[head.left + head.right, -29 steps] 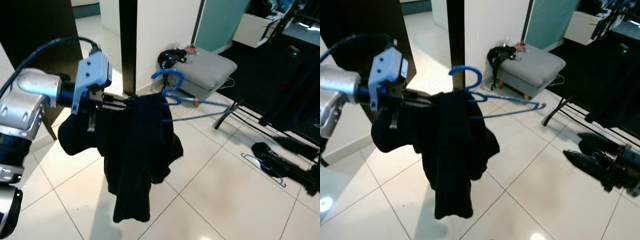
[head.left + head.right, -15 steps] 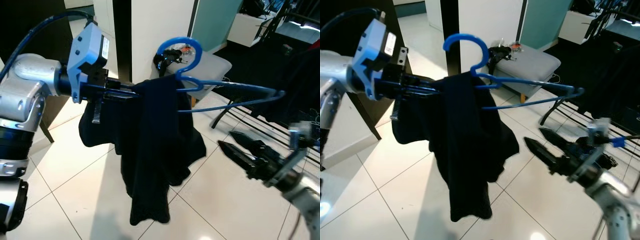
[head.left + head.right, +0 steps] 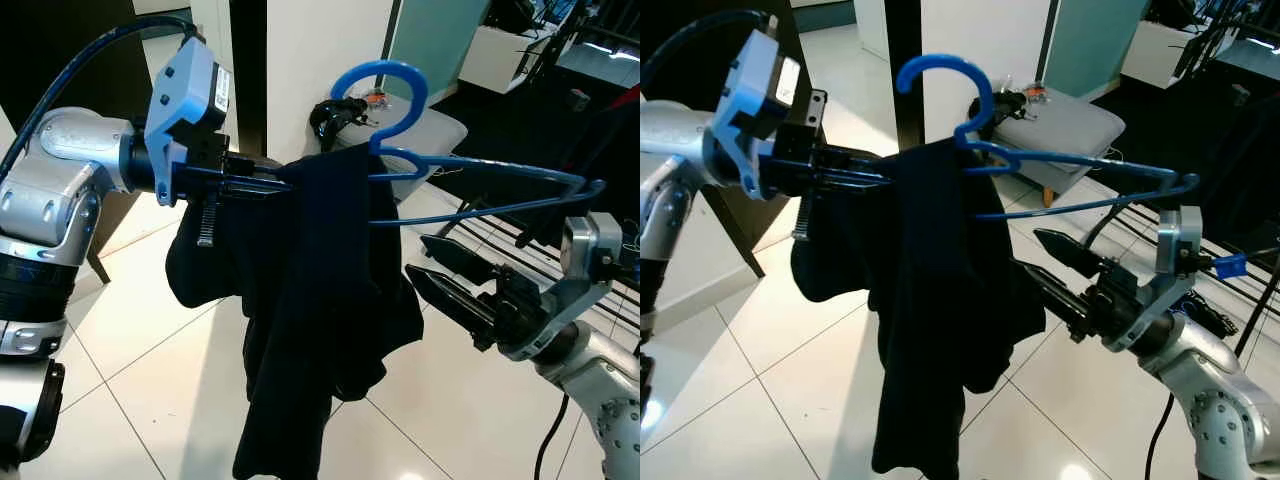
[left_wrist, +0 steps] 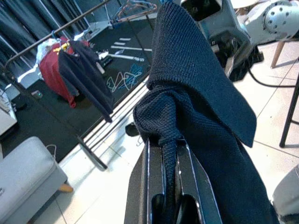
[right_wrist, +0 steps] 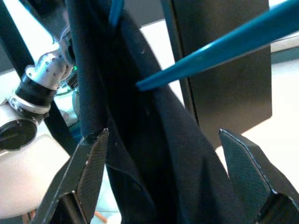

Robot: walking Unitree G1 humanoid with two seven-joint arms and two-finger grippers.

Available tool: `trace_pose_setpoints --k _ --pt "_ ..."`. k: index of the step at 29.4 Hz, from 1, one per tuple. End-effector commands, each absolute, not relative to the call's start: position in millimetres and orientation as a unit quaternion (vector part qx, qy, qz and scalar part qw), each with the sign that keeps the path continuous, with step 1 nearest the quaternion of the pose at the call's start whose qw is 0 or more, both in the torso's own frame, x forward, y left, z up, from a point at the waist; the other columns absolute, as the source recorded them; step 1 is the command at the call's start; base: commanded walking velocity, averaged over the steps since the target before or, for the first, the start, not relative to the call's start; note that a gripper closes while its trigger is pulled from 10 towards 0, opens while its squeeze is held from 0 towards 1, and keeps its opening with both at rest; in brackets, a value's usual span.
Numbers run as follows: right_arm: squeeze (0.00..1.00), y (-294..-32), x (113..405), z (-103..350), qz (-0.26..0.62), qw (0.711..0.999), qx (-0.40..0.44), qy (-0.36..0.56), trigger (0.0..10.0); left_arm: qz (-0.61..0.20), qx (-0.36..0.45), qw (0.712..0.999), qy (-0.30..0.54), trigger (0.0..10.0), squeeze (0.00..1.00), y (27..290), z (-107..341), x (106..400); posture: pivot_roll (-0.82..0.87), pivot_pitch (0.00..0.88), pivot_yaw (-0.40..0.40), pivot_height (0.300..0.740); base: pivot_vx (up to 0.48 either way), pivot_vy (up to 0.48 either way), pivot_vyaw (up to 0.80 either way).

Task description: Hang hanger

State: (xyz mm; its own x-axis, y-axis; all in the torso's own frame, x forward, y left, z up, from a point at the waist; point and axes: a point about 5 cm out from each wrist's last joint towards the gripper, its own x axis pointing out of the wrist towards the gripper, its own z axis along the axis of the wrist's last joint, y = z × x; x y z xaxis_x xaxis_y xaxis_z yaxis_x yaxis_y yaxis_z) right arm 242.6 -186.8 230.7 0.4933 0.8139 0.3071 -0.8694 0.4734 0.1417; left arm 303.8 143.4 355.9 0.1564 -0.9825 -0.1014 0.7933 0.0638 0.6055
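Observation:
A blue plastic hanger with a dark knitted garment draped over it is held up at chest height. My left gripper is shut on the hanger's left end, where the fabric bunches between its fingers. The hook points up and the bare right arm of the hanger sticks out to the right. My right gripper is open, just right of the hanging garment and below the bare hanger arm. In the right wrist view its fingertips straddle the dark cloth.
A grey padded stool stands behind the hanger beside a dark pillar. A clothes rack with red and dark garments stands at the right, its base rails on the white tiled floor.
My right arm has come up into view and its open gripper has closed in on the garment from the right. The left gripper has lifted the hanger a little higher.

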Motion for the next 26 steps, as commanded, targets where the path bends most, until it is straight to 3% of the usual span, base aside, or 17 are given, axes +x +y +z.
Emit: trace_pose_setpoints --k 1,4,6,12,21,22,25,26 --pt "0.0 -180.1 241.5 230.6 0.502 0.852 0.123 -0.089 10.0 -0.631 0.27 0.7 -0.195 10.0 0.0 137.5 363.5 298.9 0.08 0.108 -0.055 0.74 0.0 0.0 0.0" --pt "0.0 -178.2 242.6 230.0 0.5 0.853 0.118 -0.087 10.0 -0.632 0.268 0.7 -0.196 10.0 0.0 137.1 363.1 298.6 0.08 0.108 -0.054 0.74 0.0 0.0 0.0" --pt "0.0 -179.6 256.8 226.3 0.454 0.882 0.096 -0.078 10.0 -0.635 0.264 0.698 -0.198 10.0 0.0 136.2 363.9 297.2 0.08 0.107 -0.055 0.74 0.0 0.0 0.0" --pt "0.0 -181.5 273.6 222.8 0.395 0.913 0.079 -0.068 10.0 -0.638 0.26 0.697 -0.201 10.0 0.0 135.2 365.7 295.2 0.08 0.108 -0.056 0.74 0.0 0.0 0.0" --pt "0.0 -178.0 274.0 220.8 0.398 0.912 0.078 -0.06 9.8 -0.637 0.258 0.697 -0.204 10.0 0.0 135.9 367.0 294.1 0.08 0.11 -0.057 0.74 0.0 0.0 0.0" --pt "0.0 -176.2 273.2 216.5 0.402 0.912 0.068 -0.046 1.4 -0.636 0.256 0.698 -0.207 10.0 0.0 136.1 368.1 293.6 0.08 0.11 -0.058 0.74 0.0 0.0 0.0" --pt "0.0 -176.2 273.2 216.5 0.402 0.912 0.068 -0.046 1.4 -0.636 0.256 0.698 -0.207 10.0 0.0 136.1 368.1 293.6 0.08 0.11 -0.058 0.74 0.0 0.0 0.0" --pt "0.0 -175.0 272.6 211.6 0.405 0.912 0.056 -0.032 0.0 -0.635 0.255 0.699 -0.209 10.0 0.0 136.5 369.2 293.5 0.08 0.11 -0.058 0.74 0.0 0.0 0.0"
